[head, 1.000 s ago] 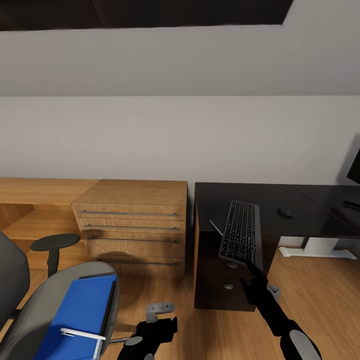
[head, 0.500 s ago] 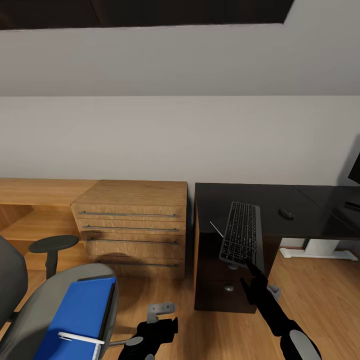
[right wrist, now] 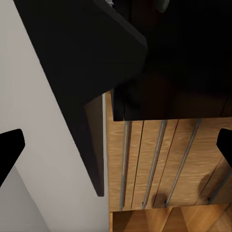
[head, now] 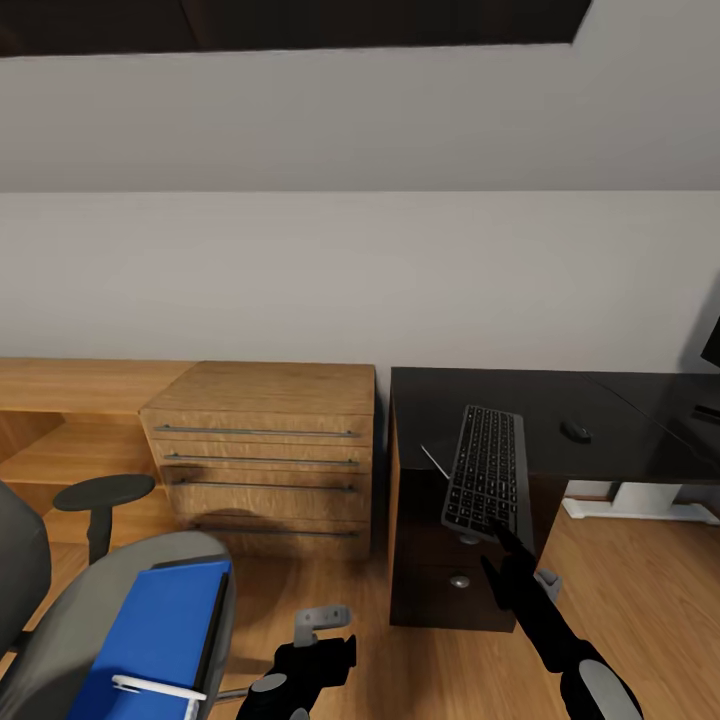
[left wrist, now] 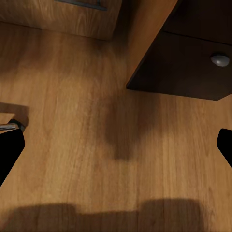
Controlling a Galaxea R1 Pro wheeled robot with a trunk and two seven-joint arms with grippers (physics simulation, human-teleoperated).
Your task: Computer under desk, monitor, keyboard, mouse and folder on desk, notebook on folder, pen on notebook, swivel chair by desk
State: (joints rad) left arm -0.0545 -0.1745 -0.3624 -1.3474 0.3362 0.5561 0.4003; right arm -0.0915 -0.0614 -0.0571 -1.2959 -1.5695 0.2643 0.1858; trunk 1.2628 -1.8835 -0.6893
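The black keyboard [head: 485, 468] lies slanted over the front edge of the black desk [head: 620, 400], with its near end jutting past the edge. My right gripper [head: 500, 535] is right at that near end. In the right wrist view its fingers [right wrist: 10, 150] stand wide apart, so my right gripper [right wrist: 116, 145] is open. The mouse [head: 575, 432] rests on the desk to the right, and a slim white pen [head: 432, 458] lies to the left of the keyboard. A sliver of the monitor [head: 712, 345] shows at the far right. The blue folder [head: 150, 630] lies on the swivel chair [head: 60, 630]. My left gripper [head: 320, 625] hangs open over the floor. The notebook and computer are out of view.
A light wooden chest [head: 265, 440] with bar handles stands left of the desk, against a wooden shelf unit [head: 70, 400]. The desk's drawer unit [head: 459, 580] faces me with round knobs. A white desk foot [head: 630, 497] sits on the wooden floor [left wrist: 96, 145] to the right.
The whole picture has drifted slightly, so the camera moved, and the chair now sits a little lower and further left in view. Both grippers and the keyboard keep their places.
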